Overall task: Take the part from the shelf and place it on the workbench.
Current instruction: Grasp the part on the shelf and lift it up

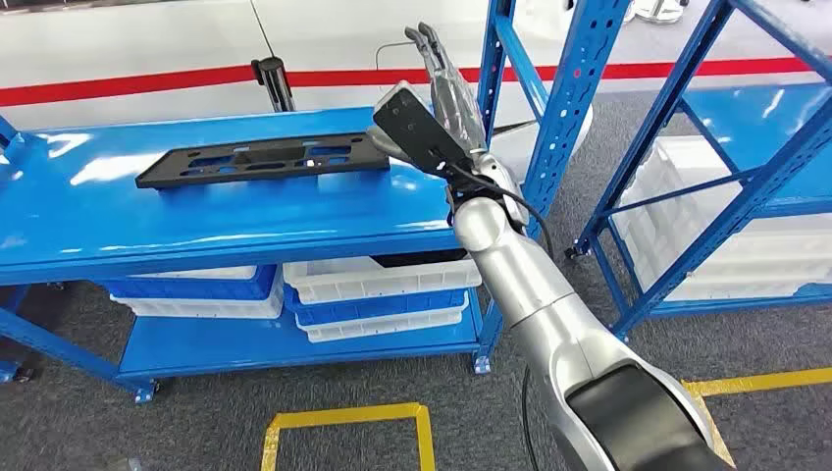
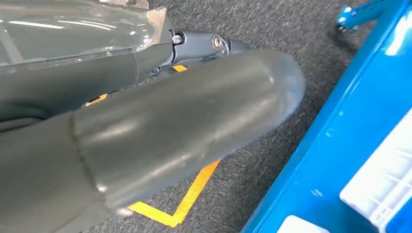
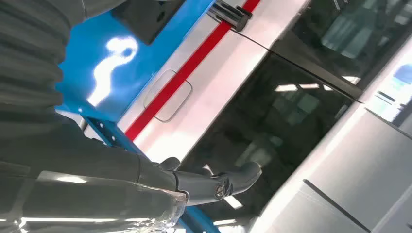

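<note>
Already the black part (image 1: pixel 263 160) lies flat on the workbench (image 1: pixel 78 211); my right hand (image 1: pixel 446 93), fingers extended and empty, could clip its right end withdrawing.

Right arm (image 1: pixel 549 324), silver, extended forward and upward beside the blue workbench (image 1: pixel 226 226); its right hand (image 1: pixel 446 88) raised above the bench's far right corner, fingers (image 1: pixel 424 39) straight, apart and empty. Left hand (image 2: pixel 160 131) hangs low beside the bench, thumb foremost; fingers' set indiscernible.
</note>
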You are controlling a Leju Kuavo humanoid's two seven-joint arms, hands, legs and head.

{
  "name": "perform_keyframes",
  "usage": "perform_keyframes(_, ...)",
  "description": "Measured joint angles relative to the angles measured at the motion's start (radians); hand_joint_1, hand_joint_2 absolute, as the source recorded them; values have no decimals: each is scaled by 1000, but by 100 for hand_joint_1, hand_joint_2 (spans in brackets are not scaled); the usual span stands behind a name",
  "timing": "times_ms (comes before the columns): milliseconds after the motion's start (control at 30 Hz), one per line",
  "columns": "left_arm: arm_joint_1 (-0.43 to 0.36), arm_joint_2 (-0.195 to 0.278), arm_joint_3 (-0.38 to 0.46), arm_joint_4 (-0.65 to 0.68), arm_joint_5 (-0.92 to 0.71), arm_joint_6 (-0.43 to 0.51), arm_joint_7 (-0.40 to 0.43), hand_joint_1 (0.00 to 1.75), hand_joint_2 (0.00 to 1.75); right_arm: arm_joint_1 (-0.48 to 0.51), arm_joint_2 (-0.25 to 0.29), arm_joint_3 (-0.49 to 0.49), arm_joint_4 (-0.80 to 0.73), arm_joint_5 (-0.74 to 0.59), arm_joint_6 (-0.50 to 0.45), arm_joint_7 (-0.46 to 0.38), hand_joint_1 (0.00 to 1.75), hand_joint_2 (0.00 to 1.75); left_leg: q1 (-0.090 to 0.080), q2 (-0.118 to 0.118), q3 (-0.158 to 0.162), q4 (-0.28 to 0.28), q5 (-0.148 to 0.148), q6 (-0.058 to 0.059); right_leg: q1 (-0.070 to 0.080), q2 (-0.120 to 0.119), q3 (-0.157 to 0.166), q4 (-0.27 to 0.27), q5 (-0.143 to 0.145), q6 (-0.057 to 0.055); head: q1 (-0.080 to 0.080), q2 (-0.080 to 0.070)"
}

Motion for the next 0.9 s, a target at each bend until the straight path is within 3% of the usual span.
perform_keyframes(67,-1,-1,0,0,2,0,2,0,0,-2,0,0,0,0,-1,-4,0,175,1,-1,19,-4,4,7,2,0,-5,24,5,7,0,0)
perform_keyframes(100,-2,-3,0,0,3,0,5,0,0,-3,0,0,1,-1,-3,-8,0,175,1,-2,34,-7,5,13,4,-1,-19,62,10,13,0,0)
perform_keyframes(167,-5,-5,1,0,5,0,13,0,0,-3,-1,0,3,-2,-6,-13,0,175,1,-1,55,-8,0,23,4,-2,-85,169,-4,11,0,0)
perform_keyframes(233,-8,-7,1,0,5,4,27,0,0,1,-4,0,7,-3,-10,-19,0,175,-2,-2,67,-8,-10,29,5,-3,-166,267,-54,3,0,0)
perform_keyframes(267,-9,-8,1,1,3,11,39,0,0,4,-6,0,10,-4,-11,-22,0,175,-4,-5,73,-7,-16,30,5,-3,-194,283,-82,1,0,0)
perform_keyframes(300,-9,-8,2,2,-1,26,57,0,0,7,-8,0,13,-5,-13,-25,0,175,-7,-8,81,-7,-24,31,6,-3,-210,272,-98,1,1,0)
perform_keyframes(333,-9,-9,2,4,-5,44,83,0,0,9,-8,0,16,-6,-14,-27,0,175,-11,-11,90,-7,-32,31,8,-3,-209,232,-90,3,1,0)
perform_keyframes(367,-8,-9,2,7,-9,63,118,0,0,10,-8,0,17,-7,-14,-30,0,175,-15,-14,101,-7,-40,31,11,-3,-198,170,-58,8,1,0)
perform_keyframes(433,-3,-10,2,19,-19,91,195,0,0,11,-8,1,20,-8,-15,-35,0,175,-21,-18,117,-6,-56,29,19,-1,-167,46,43,11,-1,0)
perform_keyframes(500,7,-11,0,30,-37,112,257,0,0,12,-7,1,22,-9,-15,-40,0,175,-24,-20,123,-3,-67,21,22,1,-146,-8,104,-5,-3,0)
perform_keyframes(600,24,-9,-2,40,-54,127,297,0,0,12,-2,2,23,-10,-14,-42,0,175,-21,-17,118,26,-77,9,6,-3,-119,-27,127,-34,-2,0)
perform_keyframes(667,29,-8,-4,46,-67,142,329,0,0,9,5,3,23,-11,-11,-43,0,175,-13,-14,74,107,-105,-5,-2,-8,-101,-38,129,-43,-2,0)
perform_keyframes(767,48,-6,-14,59,-93,175,403,0,0,18,11,6,23,-13,3,-49,0,175,11,-8,-26,268,-174,-36,-5,-10,-96,-39,124,-48,-3,0)
perform_keyframes(800,59,-5,-17,62,-104,187,425,0,0,27,11,9,22,-13,9,-53,0,175,20,-4,-39,276,-177,-45,-8,-9,-96,-39,122,-46,-3,0)
perform_keyframes(833,71,-4,-24,66,-120,201,445,0,0,37,11,13,21,-11,14,-60,0,175,29,-1,-33,248,-159,-55,-12,-7,-96,-38,120,-43,-3,0)
perform_keyframes(900,88,-3,-40,73,-147,226,477,0,0,59,12,28,16,-2,20,-73,0,175,45,4,28,115,-91,-73,-20,-5,-95,-31,115,-30,-4,0)
